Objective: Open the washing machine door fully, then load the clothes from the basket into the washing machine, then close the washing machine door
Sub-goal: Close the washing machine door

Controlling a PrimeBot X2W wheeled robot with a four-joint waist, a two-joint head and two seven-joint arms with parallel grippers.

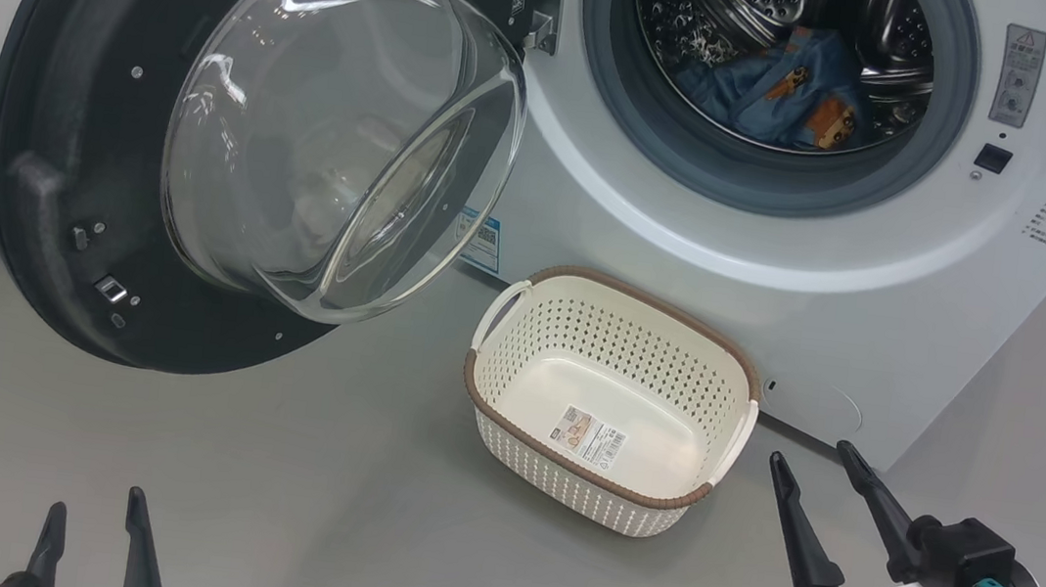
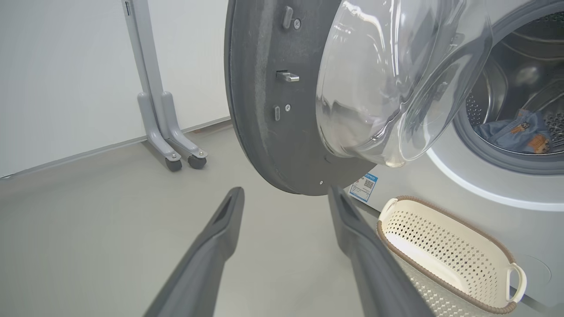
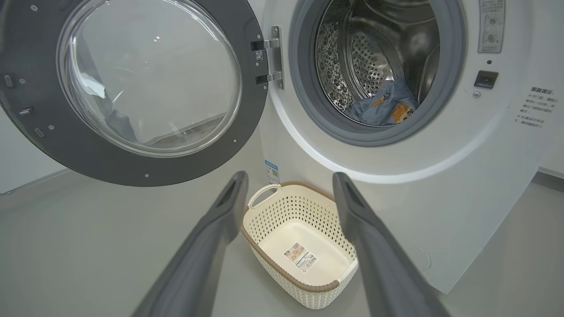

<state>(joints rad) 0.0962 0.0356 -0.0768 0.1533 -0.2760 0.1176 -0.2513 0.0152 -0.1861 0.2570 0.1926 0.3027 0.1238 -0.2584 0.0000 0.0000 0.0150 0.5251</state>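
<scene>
Left gripper [image 1: 95, 506] and right gripper [image 1: 810, 454] hang spread and empty before the big white front-loading washing machine [image 1: 779, 293]. Soft blue bear-print clothes [image 1: 782, 92] lie inside it; its round glossy black door [image 1: 59, 132], swung wide, probably wants a steady push at the free rim.

The washing machine door [image 1: 53, 181] is cut off up top, the label [image 1: 590, 437] too small to read

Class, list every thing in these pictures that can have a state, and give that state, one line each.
washing machine door: swung wide open
washing machine: open, loaded
clothes: inside the drum
basket: upright, no clothes inside
left gripper: open, empty
right gripper: open, empty
</scene>
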